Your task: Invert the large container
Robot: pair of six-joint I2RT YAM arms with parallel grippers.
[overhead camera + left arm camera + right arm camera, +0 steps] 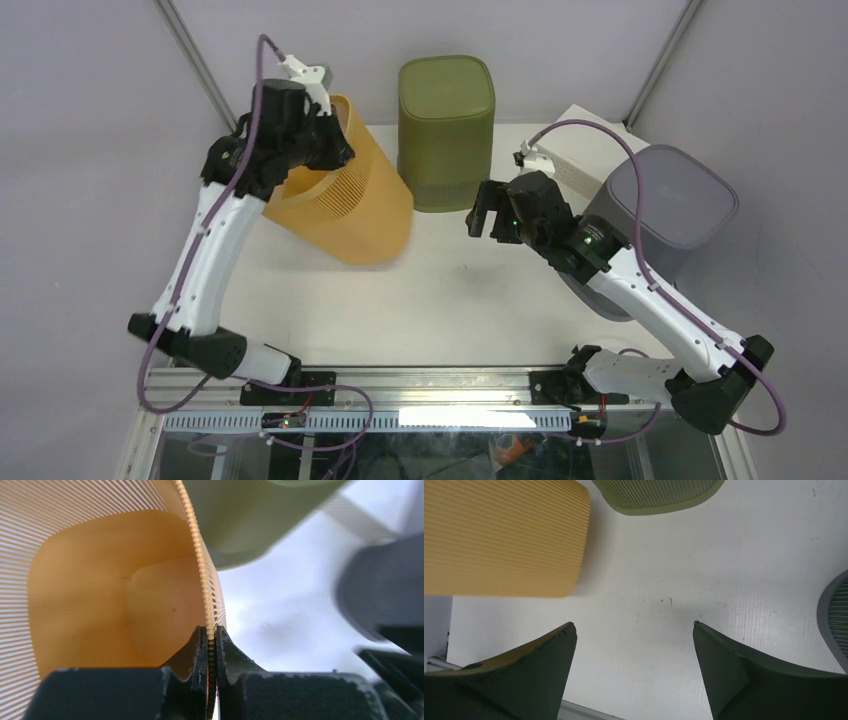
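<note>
Half done: left claw [210, 632] pinches the rim of the orange container [355, 205], tilted body ahead of it; right claw [633, 625] spread wide, empty; full inversion remains.

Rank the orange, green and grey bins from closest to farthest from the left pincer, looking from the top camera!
1. Orange bin: on the left, its rim pinched by the left pincer.
2. Green bin: at the back middle, right beside the orange one.
3. Grey bin: far over on the right side.
</note>
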